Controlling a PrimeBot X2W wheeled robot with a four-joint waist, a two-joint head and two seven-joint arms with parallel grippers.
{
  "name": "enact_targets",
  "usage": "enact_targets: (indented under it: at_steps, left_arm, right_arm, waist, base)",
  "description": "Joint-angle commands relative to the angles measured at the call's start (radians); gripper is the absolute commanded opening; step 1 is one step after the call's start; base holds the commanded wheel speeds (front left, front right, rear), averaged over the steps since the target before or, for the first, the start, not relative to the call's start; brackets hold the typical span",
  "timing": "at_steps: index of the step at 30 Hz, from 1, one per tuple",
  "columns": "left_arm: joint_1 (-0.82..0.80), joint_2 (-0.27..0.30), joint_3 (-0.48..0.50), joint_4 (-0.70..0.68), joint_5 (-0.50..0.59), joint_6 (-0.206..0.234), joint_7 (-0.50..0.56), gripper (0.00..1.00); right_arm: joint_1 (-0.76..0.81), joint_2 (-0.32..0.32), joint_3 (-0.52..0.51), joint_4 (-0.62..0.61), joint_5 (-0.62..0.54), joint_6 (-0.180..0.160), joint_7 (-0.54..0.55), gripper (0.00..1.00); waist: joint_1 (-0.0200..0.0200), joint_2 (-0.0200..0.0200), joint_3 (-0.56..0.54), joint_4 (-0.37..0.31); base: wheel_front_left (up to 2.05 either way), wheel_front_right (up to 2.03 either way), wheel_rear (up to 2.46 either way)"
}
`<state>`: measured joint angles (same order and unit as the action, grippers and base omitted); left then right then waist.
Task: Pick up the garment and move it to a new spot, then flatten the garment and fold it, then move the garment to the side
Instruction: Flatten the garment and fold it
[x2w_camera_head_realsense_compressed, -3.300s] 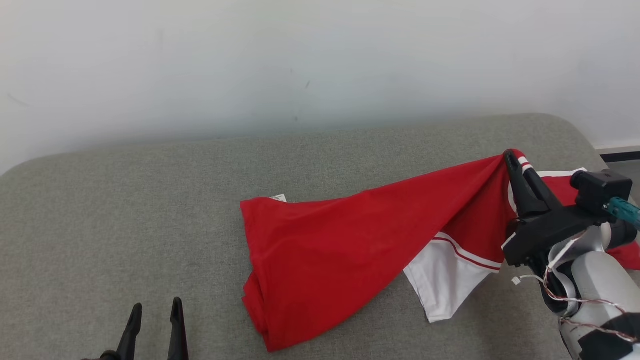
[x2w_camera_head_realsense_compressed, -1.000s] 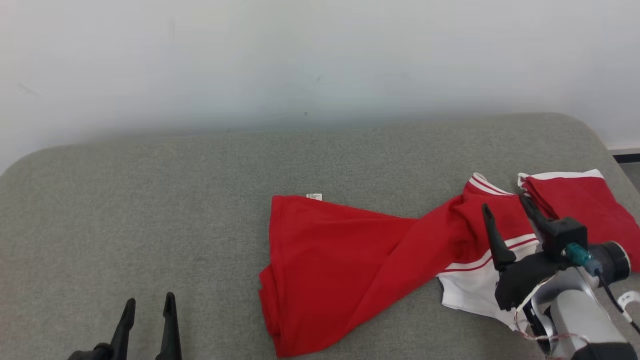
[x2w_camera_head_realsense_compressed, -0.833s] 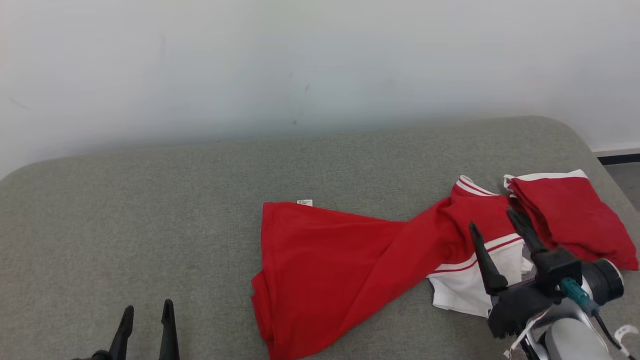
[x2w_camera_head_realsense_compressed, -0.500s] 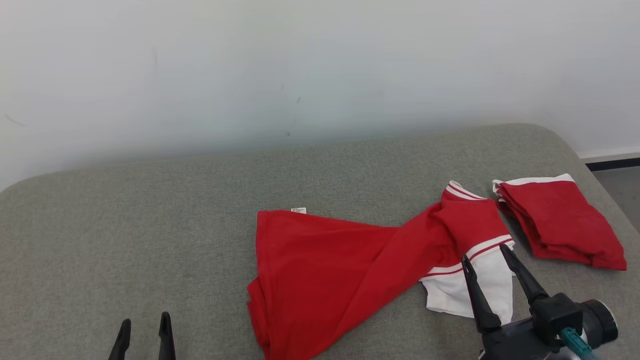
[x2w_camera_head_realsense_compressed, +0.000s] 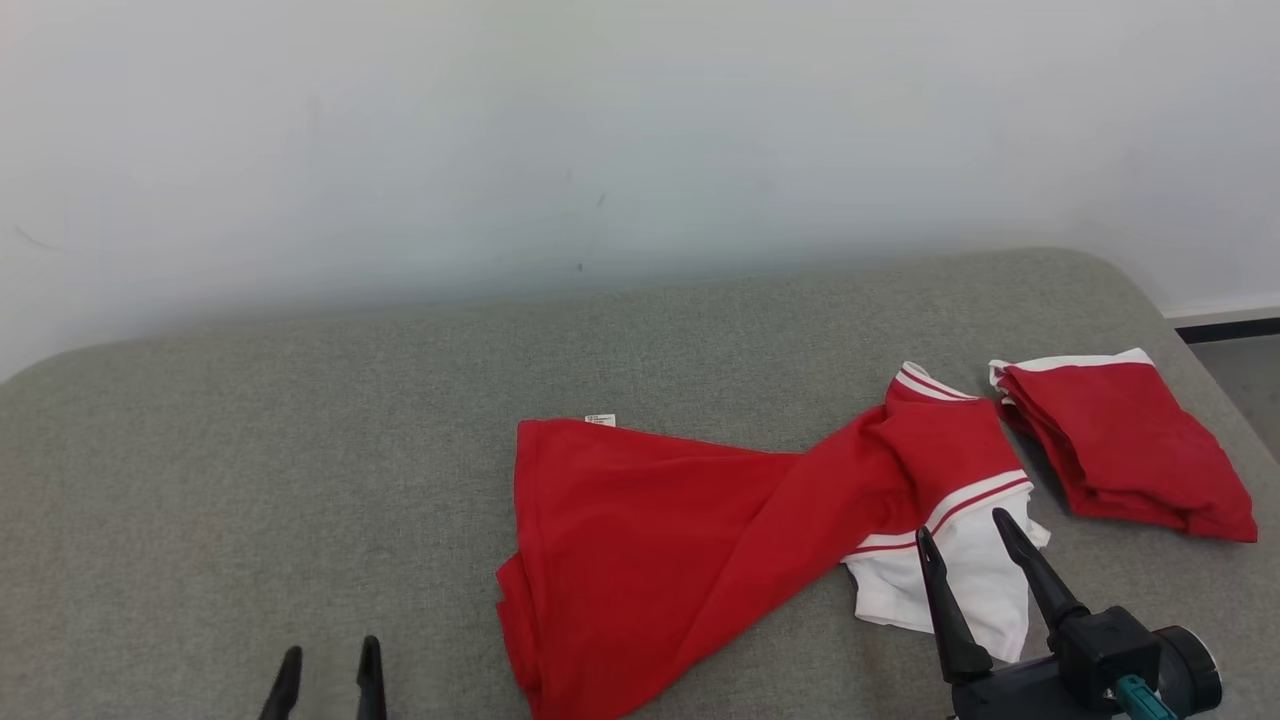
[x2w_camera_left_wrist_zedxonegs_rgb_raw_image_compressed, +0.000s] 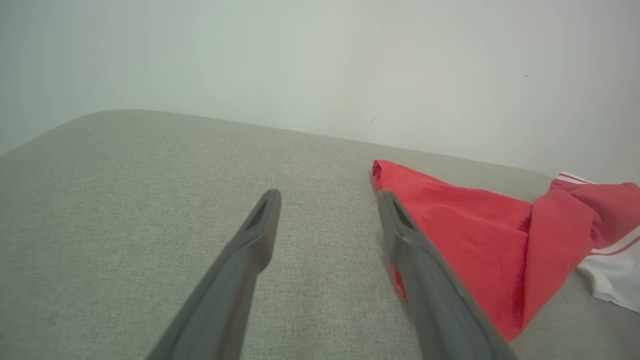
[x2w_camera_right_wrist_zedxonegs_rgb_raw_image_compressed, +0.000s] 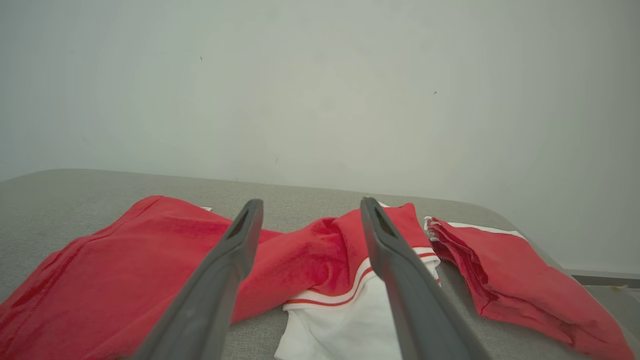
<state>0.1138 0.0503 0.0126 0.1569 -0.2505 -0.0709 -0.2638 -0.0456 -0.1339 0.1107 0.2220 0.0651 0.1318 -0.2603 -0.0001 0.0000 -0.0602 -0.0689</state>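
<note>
Head view: the red-and-white garment (x2w_camera_head_realsense_compressed: 690, 540) lay crumpled on the grey tabletop (x2w_camera_head_realsense_compressed: 250, 450), beside a folded red garment (x2w_camera_head_realsense_compressed: 1120, 450). The right claw (x2w_camera_head_realsense_compressed: 960, 525) pointed forward over its white sleeve, its 2 fingers apart and empty; the left claw (x2w_camera_head_realsense_compressed: 331, 648) sat low at the near edge, also apart.

Left wrist view: the left claw (x2w_camera_left_wrist_zedxonegs_rgb_raw_image_compressed: 327, 195) hung level above bare fabric, with the garment (x2w_camera_left_wrist_zedxonegs_rgb_raw_image_compressed: 465, 225) to its right.

Right wrist view: the right claw (x2w_camera_right_wrist_zedxonegs_rgb_raw_image_compressed: 311, 202) was spread over the garment (x2w_camera_right_wrist_zedxonegs_rgb_raw_image_compressed: 125, 255).

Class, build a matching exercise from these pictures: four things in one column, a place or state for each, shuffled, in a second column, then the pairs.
1 left gripper
2 right gripper
3 folded garment
4 loose garment

A rumpled, spread in the middle
B open, at the white sleeve
C neatly stacked, far right
D open, over bare cushion

Pairs: 1-D, 2-B, 3-C, 4-A
</note>
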Motion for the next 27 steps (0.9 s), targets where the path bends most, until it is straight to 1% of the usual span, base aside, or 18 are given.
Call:
enact_targets:
  at_steps: [1, 6, 9, 13, 19, 27]
  left_arm:
    - [0.003, 0.000, -0.005, 0.004, -0.003, -0.002, -0.001, 1.00]
    - [-0.024, 0.000, -0.076, 0.073, -0.022, -0.018, -0.001, 1.00]
    - [-0.046, 0.000, -0.133, 0.141, -0.028, -0.034, 0.015, 1.00]
    - [-0.086, 0.001, -0.206, 0.234, -0.064, -0.044, 0.033, 1.00]
    - [-0.138, 0.001, -0.265, 0.335, -0.107, -0.052, 0.034, 1.00]
    - [-0.176, 0.001, -0.303, 0.406, -0.143, -0.058, 0.035, 1.00]
  right_arm:
    - [0.000, 0.003, -0.003, -0.002, -0.005, -0.003, -0.004, 1.00]
    - [-0.009, 0.009, 0.002, 0.004, 0.002, -0.003, 0.001, 1.00]
    - [-0.013, 0.009, 0.011, 0.006, -0.001, -0.003, 0.001, 1.00]
    - [-0.023, 0.013, 0.026, 0.004, -0.001, -0.003, 0.001, 1.00]
    - [-0.040, 0.011, 0.035, 0.006, 0.015, -0.003, 0.001, 1.00]
    - [-0.043, 0.016, 0.028, 0.011, 0.011, -0.003, -0.001, 1.00]
  waist:
    - [0.0001, 0.0000, 0.002, -0.001]
    - [0.0001, 0.0000, 0.015, -0.015]
    - [0.0001, 0.0000, 0.027, -0.032]
    - [0.0001, 0.0000, 0.044, -0.064]
    - [0.0001, 0.0000, 0.066, -0.109]
    - [0.0001, 0.0000, 0.075, -0.122]
  base:
    - [0.00, 0.00, 0.00]
    - [0.00, 0.00, 0.00]
    - [0.00, 0.00, 0.00]
    - [0.00, 0.00, 0.00]
    - [0.00, 0.00, 0.00]
    - [0.00, 0.00, 0.00]
